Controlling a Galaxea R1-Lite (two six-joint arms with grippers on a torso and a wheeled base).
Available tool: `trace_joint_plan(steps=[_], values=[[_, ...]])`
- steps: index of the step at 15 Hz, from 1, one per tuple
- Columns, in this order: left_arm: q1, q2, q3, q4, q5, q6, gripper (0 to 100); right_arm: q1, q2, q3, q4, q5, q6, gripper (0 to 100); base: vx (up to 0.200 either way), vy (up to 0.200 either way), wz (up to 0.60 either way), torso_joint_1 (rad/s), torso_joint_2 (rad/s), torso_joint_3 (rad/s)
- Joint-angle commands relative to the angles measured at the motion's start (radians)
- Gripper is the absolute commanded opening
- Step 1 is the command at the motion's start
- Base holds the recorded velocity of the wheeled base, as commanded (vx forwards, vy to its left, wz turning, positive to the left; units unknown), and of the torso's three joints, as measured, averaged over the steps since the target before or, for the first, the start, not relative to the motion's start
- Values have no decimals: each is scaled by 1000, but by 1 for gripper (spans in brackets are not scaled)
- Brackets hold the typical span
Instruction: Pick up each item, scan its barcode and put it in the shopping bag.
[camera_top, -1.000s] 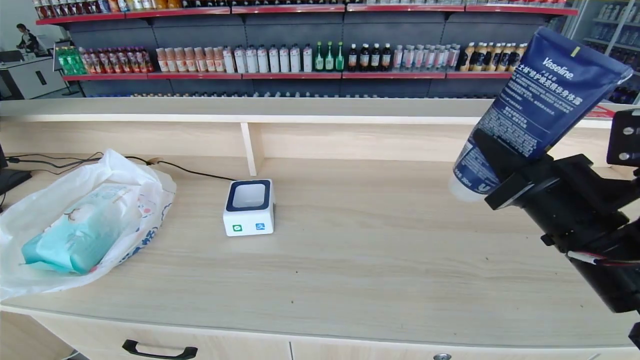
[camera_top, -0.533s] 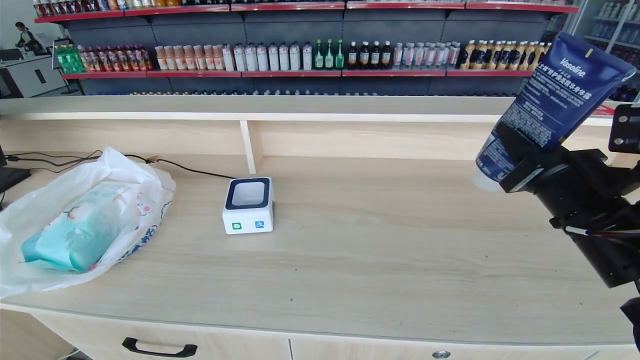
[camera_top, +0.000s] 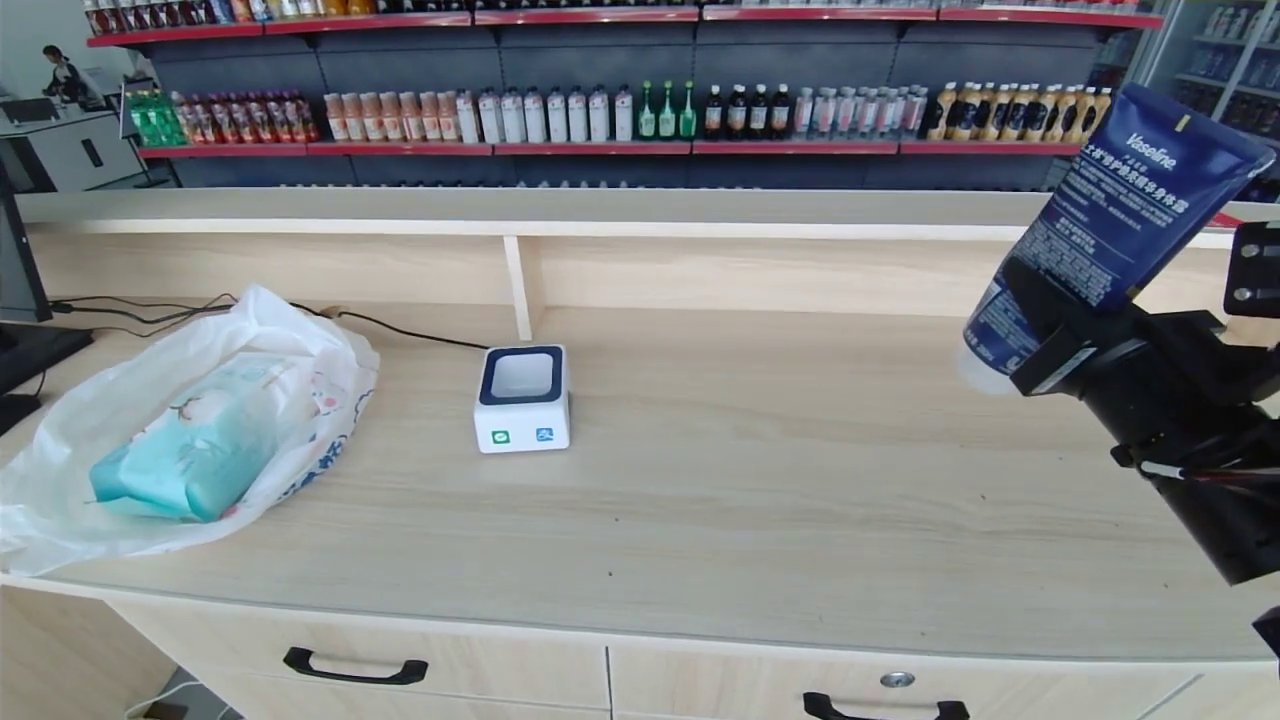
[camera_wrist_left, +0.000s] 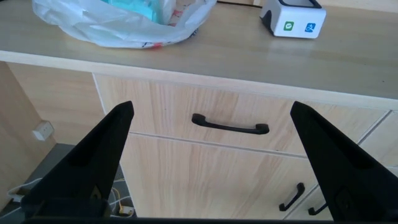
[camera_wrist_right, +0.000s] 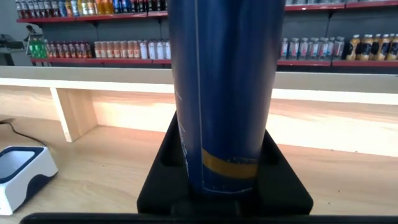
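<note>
My right gripper (camera_top: 1040, 335) is shut on a dark blue lotion tube (camera_top: 1120, 210), held tilted above the right end of the wooden counter (camera_top: 760, 500). Close up, the blue lotion tube (camera_wrist_right: 224, 93) stands between the right gripper's (camera_wrist_right: 224, 168) black jaws. A white scanner (camera_top: 522, 398) with a dark blue frame sits mid-counter, well to the left of the tube. On the left lies the white shopping bag (camera_top: 60, 450) with a teal wipes pack (camera_top: 200, 445) in it. My left gripper (camera_wrist_left: 214, 155) hangs open in front of the drawers.
A black cable (camera_top: 400, 328) runs behind the bag to the scanner. The counter has a raised back ledge with a divider (camera_top: 520, 285). Drawers with black handles (camera_wrist_left: 230, 126) are beneath. Shelves of bottles (camera_top: 600, 110) stand beyond.
The right gripper carried the tube a little to the right. The head view then shifted, moving the whole scene rightward in the picture.
</note>
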Motion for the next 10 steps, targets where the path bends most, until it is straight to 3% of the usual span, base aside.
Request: trace_joint_plan(steps=[1,10], values=[[1,0,0,0,0,-1,100,1,1,2,-6,1,0,0,0,200,0,7,7,2],[1,0,0,-2,2,-8,100,0,-76,100,-6,1,0,0,0,200,0,3,5,3]])
